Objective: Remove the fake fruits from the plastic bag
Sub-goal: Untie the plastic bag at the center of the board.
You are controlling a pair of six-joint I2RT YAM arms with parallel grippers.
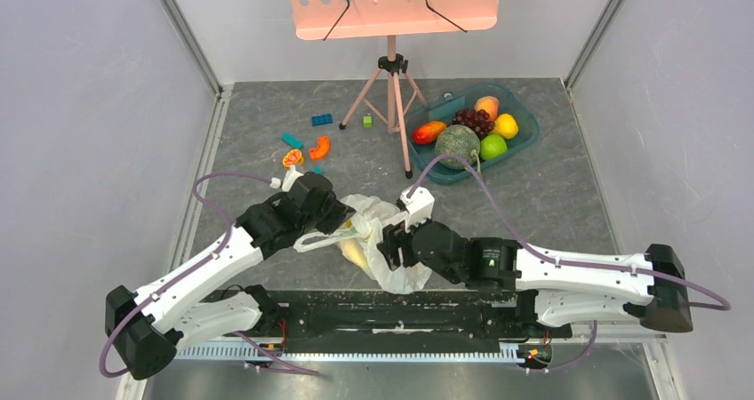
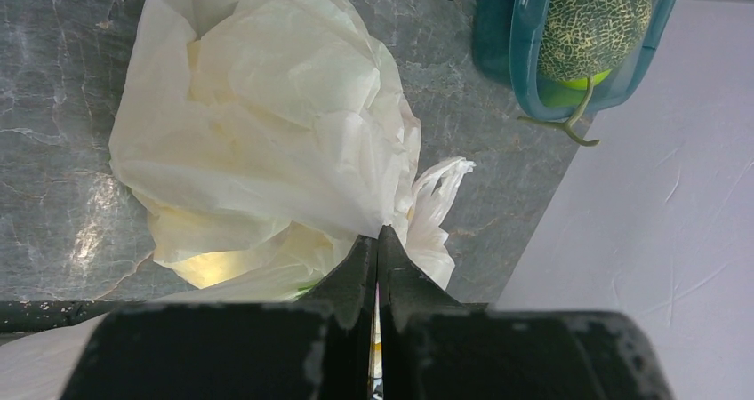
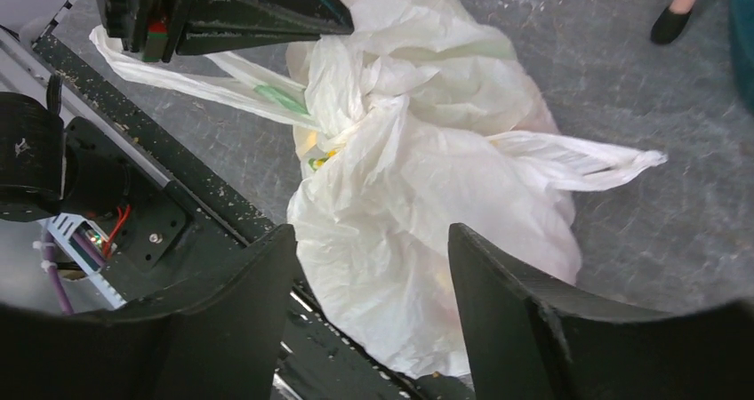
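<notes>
The plastic bag [image 1: 384, 233] lies crumpled on the table just ahead of the arm bases, and it also shows in the left wrist view [image 2: 267, 107] and the right wrist view [image 3: 427, 178]. A yellow fake fruit [image 1: 356, 253] shows dimly through the film [image 2: 209, 267]; the red-pink cluster is hidden. My left gripper [image 1: 342, 218] is shut [image 2: 378, 238] on the bag's film near its knot; a loop handle [image 3: 204, 84] sticks out loose to the left. My right gripper [image 1: 391, 244] is open [image 3: 369, 240] and hovers over the bag's near end, jaws either side of the film.
A teal bin [image 1: 531, 116] at back right holds the netted melon [image 1: 457, 144], dark grapes [image 1: 471, 120] and other fruit. A tripod stand [image 1: 391, 89] stands behind the bag. Small toys [image 1: 307, 147] lie back left. The black base rail [image 1: 400, 307] runs beside the bag.
</notes>
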